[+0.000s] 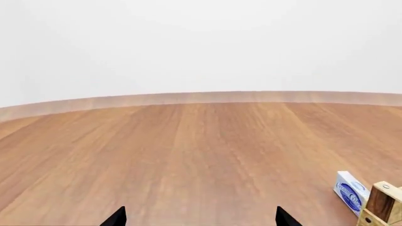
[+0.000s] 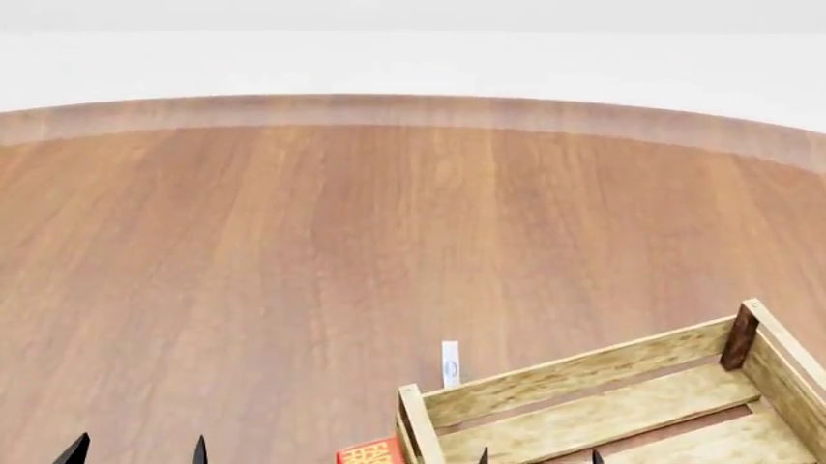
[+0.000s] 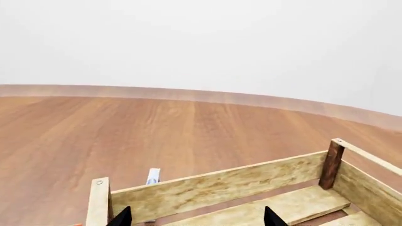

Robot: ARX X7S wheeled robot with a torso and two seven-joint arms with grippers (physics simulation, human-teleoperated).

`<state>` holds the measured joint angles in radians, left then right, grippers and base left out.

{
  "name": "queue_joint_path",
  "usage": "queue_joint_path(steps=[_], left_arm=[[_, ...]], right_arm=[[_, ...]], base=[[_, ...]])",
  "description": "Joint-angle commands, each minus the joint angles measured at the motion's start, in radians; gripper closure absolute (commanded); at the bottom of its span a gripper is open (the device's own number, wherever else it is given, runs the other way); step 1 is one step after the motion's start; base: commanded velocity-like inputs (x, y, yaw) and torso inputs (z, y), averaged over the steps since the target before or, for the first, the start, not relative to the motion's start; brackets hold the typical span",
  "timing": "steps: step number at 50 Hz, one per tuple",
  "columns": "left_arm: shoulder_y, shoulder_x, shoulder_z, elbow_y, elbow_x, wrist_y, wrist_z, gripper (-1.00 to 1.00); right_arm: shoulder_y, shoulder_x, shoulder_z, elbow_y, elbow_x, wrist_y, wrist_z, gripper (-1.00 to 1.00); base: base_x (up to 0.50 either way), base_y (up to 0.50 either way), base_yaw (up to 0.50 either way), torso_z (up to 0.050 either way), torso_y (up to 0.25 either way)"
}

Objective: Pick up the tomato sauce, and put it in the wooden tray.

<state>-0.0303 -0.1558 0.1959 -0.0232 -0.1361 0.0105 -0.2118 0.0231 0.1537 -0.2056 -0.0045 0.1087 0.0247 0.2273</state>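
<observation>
Wooden tray (image 2: 568, 387) and red box (image 2: 371, 452) cut off by head view's bottom edge

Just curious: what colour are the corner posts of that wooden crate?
Dark brown corner post, against pale slats of the wooden tray; clearest in right wrist view.

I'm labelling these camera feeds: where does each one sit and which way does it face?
Head view: high, looking forward and down over the wooden tabletop and wooden tray; left claw and right claw tips show.
Left wrist view: low, facing across the tabletop; claw tips and a blue-and-white box show.
Right wrist view: low, just before the tray; claw tips show.
Shared: all three show the tray and the box.
</observation>
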Motion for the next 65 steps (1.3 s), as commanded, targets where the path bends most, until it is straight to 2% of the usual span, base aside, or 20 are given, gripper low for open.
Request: queue_joint_path(steps=[1, 13, 32, 43, 52, 60, 65], left_arm=[[-0.002, -0.006, 0.006, -0.004, -0.008, 0.004, -0.006, -1.00], [-0.007, -0.011, 0.013, -0.016, -0.015, 0.012, -0.009, -1.00], [-0.005, -0.020, 0.023, -0.010, -0.026, 0.014, -0.018, -1.00], [-0.008, -0.023, 0.028, -0.017, -0.031, 0.019, -0.024, -1.00], [-0.006, -0.027, 0.032, -0.011, -0.036, 0.015, -0.030, -1.00], [-0.004, -0.031, 0.036, -0.008, -0.039, 0.017, -0.034, -1.00], [-0.003, -0.033, 0.039, 0.002, -0.041, 0.009, -0.039, -1.00]], right_arm=[[0.004, 0.002, -0.005, 0.007, -0.003, 0.001, 0.021, -1.00], [-0.021, 0.007, -0.016, -0.038, -0.040, 0.009, 0.072, -1.00], [-0.294, 0.098, -0.035, -0.329, -0.097, -0.049, 0.125, -1.00], [-0.519, 0.133, 0.007, -0.409, -0.112, -0.222, 0.200, -1.00], [-0.603, 0.138, 0.011, -0.374, -0.144, -0.310, 0.236, -1.00], [-0.778, 0.134, 0.050, -0.400, -0.237, -0.549, 0.337, -1.00], [-0.802, 0.145, 0.053, -0.397, -0.248, -0.548, 0.353, -1.00]], base=[[0.00, 0.00, 0.00, 0.000, 0.000], [0.00, 0.00, 0.00, 0.000, 0.000], [0.00, 0.00, 0.00, 0.000, 0.000], [0.00, 0.00, 0.00, 0.000, 0.000], [0.00, 0.00, 0.00, 0.000, 0.000], [0.00, 0.00, 0.00, 0.000, 0.000], [0.00, 0.00, 0.00, 0.000, 0.000]])
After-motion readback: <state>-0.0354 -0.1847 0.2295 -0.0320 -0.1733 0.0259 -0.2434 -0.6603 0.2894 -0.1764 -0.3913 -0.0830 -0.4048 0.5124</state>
